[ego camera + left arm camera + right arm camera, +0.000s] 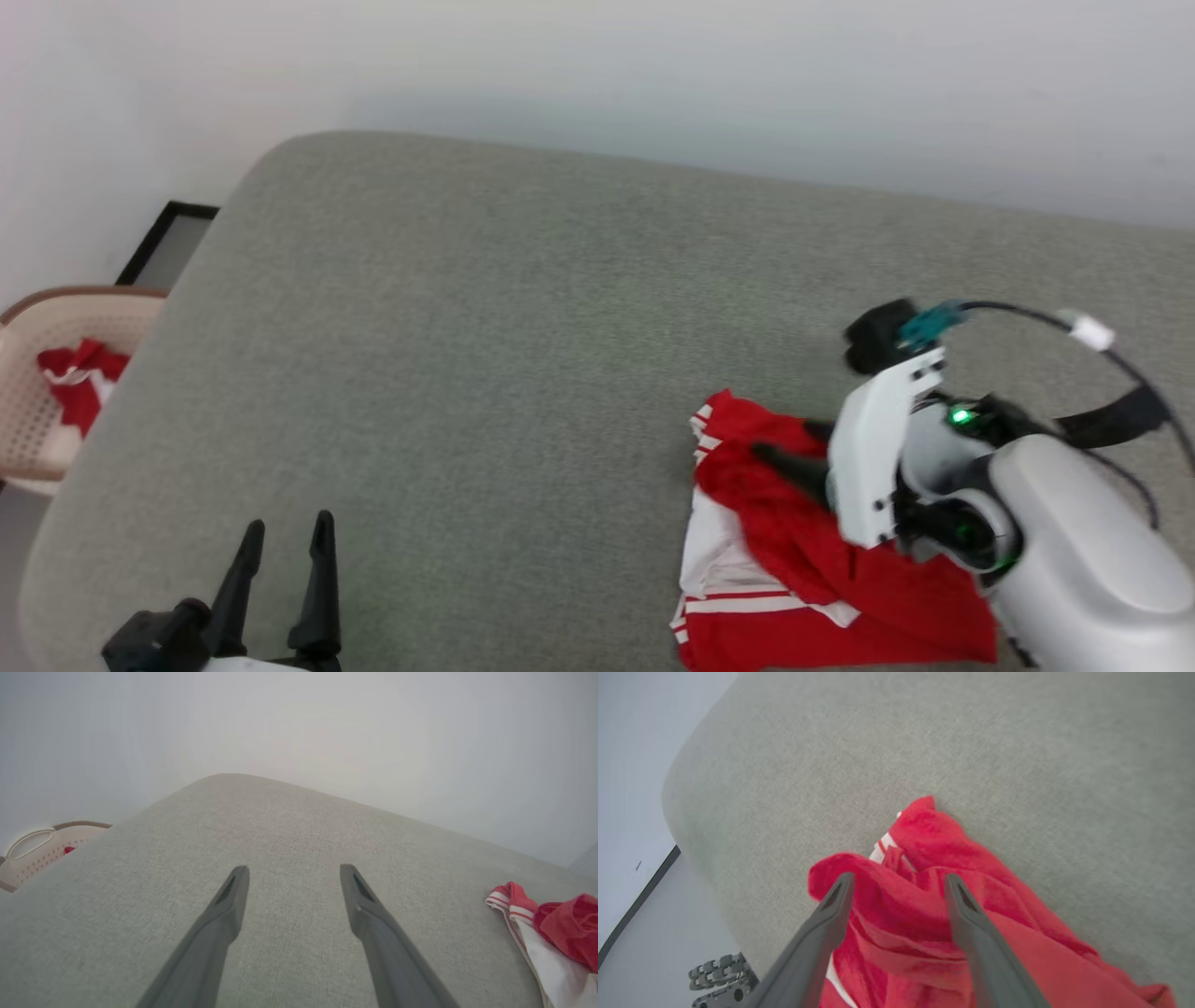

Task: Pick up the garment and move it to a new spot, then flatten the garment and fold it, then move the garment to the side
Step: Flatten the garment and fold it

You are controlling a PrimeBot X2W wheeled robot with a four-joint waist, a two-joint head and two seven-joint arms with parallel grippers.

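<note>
One white wall (653,75) stands behind one broad grey upholstered surface (523,327) with a rounded corner, which takes up most of the head view. One garment (803,569) lies on that surface toward its right near edge, crumpled rather than flat: a heap of red cloth with white panels and red-and-white striped trim showing along its left side. No letters or number can be made out in its folds. At the far left, off the surface and lower down, sits one pale perforated basket (28,411), and one bundle of red and white cloth (79,383) lies inside it. One black skirting strip runs along the foot of the wall just behind the basket. There are two grippers, each with two dark fingers. The right gripper (900,877) hangs over the upper end of the garment with its fingers spread wide; a raised fold of red cloth sits between and under them, and nothing is pinched. The left gripper (294,869) is at the lower left, well apart from the garment, its fingers equally wide apart above bare grey fabric and holding nothing. One black cable (1027,317) loops over the right wrist.
</note>
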